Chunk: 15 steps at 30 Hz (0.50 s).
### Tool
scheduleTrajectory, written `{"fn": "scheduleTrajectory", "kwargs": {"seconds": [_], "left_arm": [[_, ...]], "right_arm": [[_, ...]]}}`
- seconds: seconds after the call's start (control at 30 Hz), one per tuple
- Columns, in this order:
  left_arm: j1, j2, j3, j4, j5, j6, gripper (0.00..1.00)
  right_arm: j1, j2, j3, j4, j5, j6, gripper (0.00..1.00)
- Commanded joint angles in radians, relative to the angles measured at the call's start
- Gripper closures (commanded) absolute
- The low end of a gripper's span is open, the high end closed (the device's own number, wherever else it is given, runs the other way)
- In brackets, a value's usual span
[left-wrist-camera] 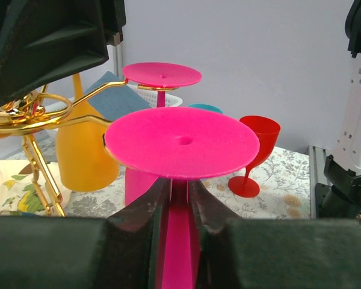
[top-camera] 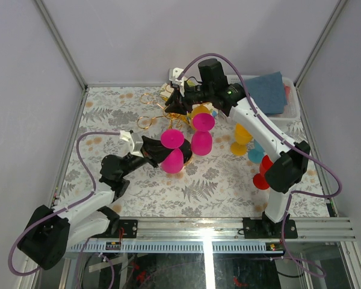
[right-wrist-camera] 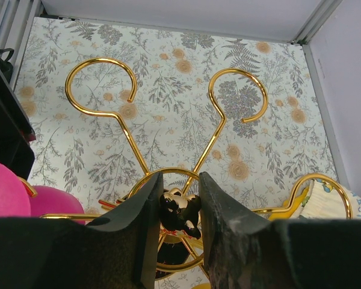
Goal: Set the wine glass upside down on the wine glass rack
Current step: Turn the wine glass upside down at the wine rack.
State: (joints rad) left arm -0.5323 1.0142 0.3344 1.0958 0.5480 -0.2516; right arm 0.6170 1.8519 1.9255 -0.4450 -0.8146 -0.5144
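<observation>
The left jaws were pinched on the stem of the wine glass [left-wrist-camera: 182, 150], which was held upside down – its flat pink foot on top, the bowl below – just beside the wine glass rack [right-wrist-camera: 178, 209], near the middle of the fern-patterned table [right-wrist-camera: 168, 54]. In the left wrist view one gold arm of the rack ran in from the left and met the left rim of that foot, where it passed out of sight (whether the stem sat inside the loop could not be told). A second pink glass [left-wrist-camera: 162, 74] hung upside down from another arm just behind it, its foot resting over the gold wire. The right jaws were closed on the knob at the top of the rack's central post, one jaw on each side, while two curled loop arms [right-wrist-camera: 102, 59] spread out over the table beyond them. A yellow glass [left-wrist-camera: 84, 153] hung upside down from the rack on the left of the left wrist view, the rim of a teal glass [left-wrist-camera: 206, 108] showed past the pink foot, and a red glass [left-wrist-camera: 254, 135] stood upright on the table to the right – well apart from the rack. At the far right corner a blue cloth [top-camera: 268, 90] lay in a white bin [top-camera: 293, 111].
</observation>
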Motion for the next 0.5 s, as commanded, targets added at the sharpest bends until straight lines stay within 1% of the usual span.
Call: {"fn": "scheduleTrajectory", "kwargs": {"seconds": [0.0,0.07,0.13,0.23,0.3,0.33,0.37,0.43,0.47], "left_arm": [[-0.008,-0.067,-0.046,0.012,-0.068,0.018,0.8],[-0.008,-0.092,-0.057,-0.015,-0.096,0.016,0.74],[-0.008,-0.11,-0.063,-0.042,-0.118,0.018,0.69],[-0.008,-0.133,-0.062,-0.087,-0.144,0.018,0.58],[-0.008,-0.153,-0.057,-0.131,-0.169,0.014,0.5],[-0.008,-0.166,-0.057,-0.155,-0.191,0.004,0.41],[-0.008,-0.181,-0.06,-0.186,-0.226,-0.017,0.33],[-0.007,-0.224,-0.079,-0.214,-0.305,-0.046,0.28],[-0.008,-0.248,-0.092,-0.222,-0.338,-0.057,0.17]], "right_arm": [[0.0,0.026,-0.021,-0.042,0.051,0.012,1.0],[0.0,0.028,-0.022,-0.036,0.048,0.017,1.0],[0.0,0.029,-0.023,-0.03,0.045,0.021,1.0],[0.0,0.028,-0.024,-0.025,0.045,0.028,0.98],[0.0,0.025,-0.025,-0.018,0.051,0.032,0.91],[0.0,0.023,-0.026,-0.013,0.057,0.038,0.86],[0.0,0.02,-0.029,-0.003,0.066,0.053,0.81],[0.0,0.013,-0.034,0.018,0.095,0.08,0.71],[0.0,0.01,-0.036,0.024,0.106,0.085,0.67]]}}
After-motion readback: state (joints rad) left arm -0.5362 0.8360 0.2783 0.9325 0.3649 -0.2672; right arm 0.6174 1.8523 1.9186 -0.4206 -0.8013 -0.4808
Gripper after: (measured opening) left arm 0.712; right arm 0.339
